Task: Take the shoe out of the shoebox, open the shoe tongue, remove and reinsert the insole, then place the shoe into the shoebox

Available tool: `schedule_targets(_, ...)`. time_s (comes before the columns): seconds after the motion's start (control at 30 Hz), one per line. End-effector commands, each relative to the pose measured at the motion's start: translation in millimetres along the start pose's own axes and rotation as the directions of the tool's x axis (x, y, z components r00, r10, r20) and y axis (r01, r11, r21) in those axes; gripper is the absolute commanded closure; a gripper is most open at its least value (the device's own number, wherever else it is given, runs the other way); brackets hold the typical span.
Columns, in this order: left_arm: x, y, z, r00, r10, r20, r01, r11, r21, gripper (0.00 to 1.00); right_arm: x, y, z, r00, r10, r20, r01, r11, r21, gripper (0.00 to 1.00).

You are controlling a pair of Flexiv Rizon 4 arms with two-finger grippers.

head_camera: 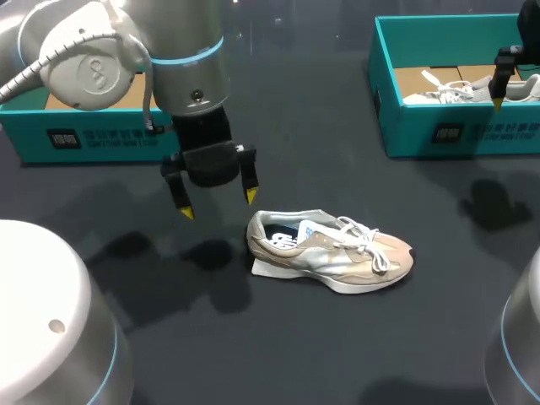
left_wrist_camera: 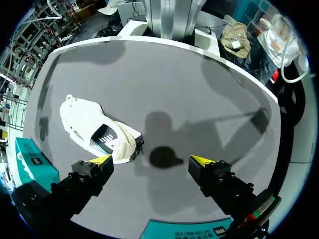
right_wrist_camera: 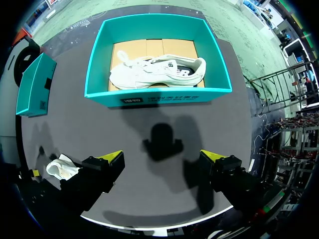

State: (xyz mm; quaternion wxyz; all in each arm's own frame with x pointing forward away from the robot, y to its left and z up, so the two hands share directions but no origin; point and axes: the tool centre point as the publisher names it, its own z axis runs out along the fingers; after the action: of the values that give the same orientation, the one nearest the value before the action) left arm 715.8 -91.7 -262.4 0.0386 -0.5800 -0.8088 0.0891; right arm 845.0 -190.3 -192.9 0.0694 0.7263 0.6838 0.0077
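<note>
Shoe (head_camera: 333, 253) under inspection: a beige and white trainer standing upright on its sole on the dark table (head_camera: 337, 354), outside any box, near the middle of the head view. Its toe points toward my right side and its heel toward my left gripper (head_camera: 217, 202). The white laces lie loose over the tongue, and a dark lining shows inside the opening. A pale flat edge shows under the heel; I cannot tell whether it is part of the sole.

Left gripper: it hangs above the table just beside the heel, not touching the shoe. In the left wrist view the fingers stand wide apart with nothing between them (left_wrist_camera: 150, 160), and the shoe (left_wrist_camera: 97, 132) lies ahead of them, off toward one finger.

Right gripper (right_wrist_camera: 162, 155): fingers wide apart and empty. In the head view only one dark finger with its yellow tip shows (head_camera: 499, 101), over the teal shoebox (head_camera: 447, 126) at the far right of the table.

Shoebox (right_wrist_camera: 159, 94): open, with a brown cardboard floor, ahead of the right gripper. A second shoe (right_wrist_camera: 157, 69), white, rests inside it, seemingly on its side; it also shows in the head view (head_camera: 460, 89). The box stands well apart from the shoe on the table (right_wrist_camera: 60, 167).

A second teal box (head_camera: 84, 135) stands at the far left of the table, behind my left arm, and shows in both wrist views (right_wrist_camera: 32, 92) (left_wrist_camera: 32, 162).
</note>
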Motion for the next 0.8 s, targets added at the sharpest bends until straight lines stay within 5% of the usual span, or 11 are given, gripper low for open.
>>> schedule_targets(0.03,18.8,6.3,9.0,0.982,-0.153,0.11,0.142,0.985,0.099,0.0,0.1,-0.4,0.2,1.0,0.0,0.0,0.0,1.0,0.0,0.0)
schedule_targets(0.2,31.9,10.2,12.9,0.932,-0.333,0.144,0.289,0.921,0.261,0.0,0.1,-0.4,0.2,1.0,0.0,0.0,0.0,1.0,0.0,0.0)
schedule_targets(0.3,34.8,12.8,17.6,0.881,-0.467,0.075,0.408,0.83,0.38,0.0,0.1,-0.4,0.2,1.0,0.0,0.0,0.0,1.0,0.0,0.0)
schedule_targets(0.77,34.9,14.7,19.5,0.861,-0.506,0.042,0.453,0.803,0.388,0.0,0.1,-0.4,0.2,1.0,0.0,0.0,0.0,1.0,0.0,0.0)
schedule_targets(0.8,38.6,14.4,19.8,0.847,-0.53,0.045,0.46,0.773,0.438,0.0,0.1,-0.4,0.2,1.0,0.0,0.0,0.0,1.0,0.0,0.0)
